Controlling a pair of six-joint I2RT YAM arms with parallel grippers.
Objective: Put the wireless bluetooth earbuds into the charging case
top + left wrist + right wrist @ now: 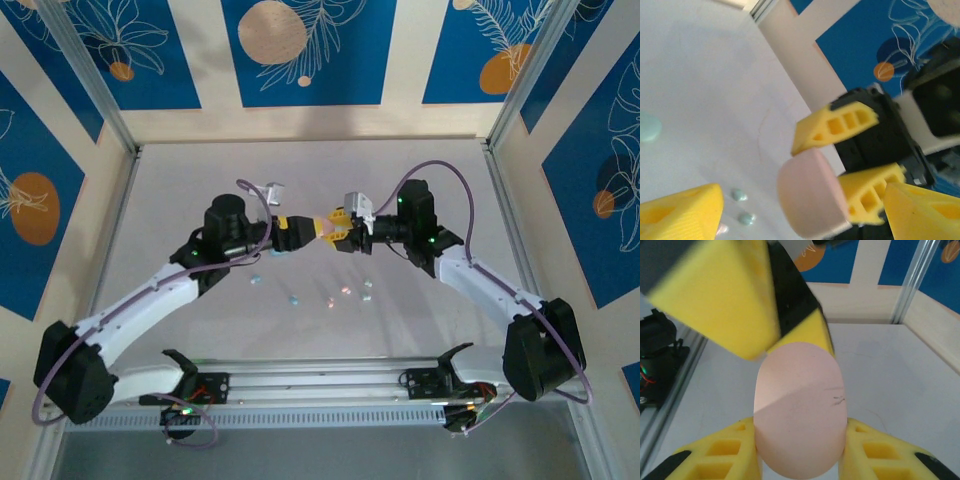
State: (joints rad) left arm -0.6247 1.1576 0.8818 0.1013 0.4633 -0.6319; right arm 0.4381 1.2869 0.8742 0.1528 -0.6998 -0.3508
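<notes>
A pink pebble-shaped charging case (800,410) hangs in the air over the middle of the table. My right gripper (800,460) is shut on it, one yellow finger on each side. My left gripper (802,200) faces it from the other side, open, with its fingers (685,210) spread wide around the case (810,195) and not touching it. From above, the two grippers meet at the case (325,228). Several tiny earbuds (293,298) lie scattered on the table below. Two mint ones (738,194) show in the left wrist view.
A pale mint rounded thing (647,127) lies on the table at the left edge of the left wrist view. Blue patterned walls and metal posts (520,90) close in the white table (320,170). A rail (320,385) runs along the near edge between the arm bases.
</notes>
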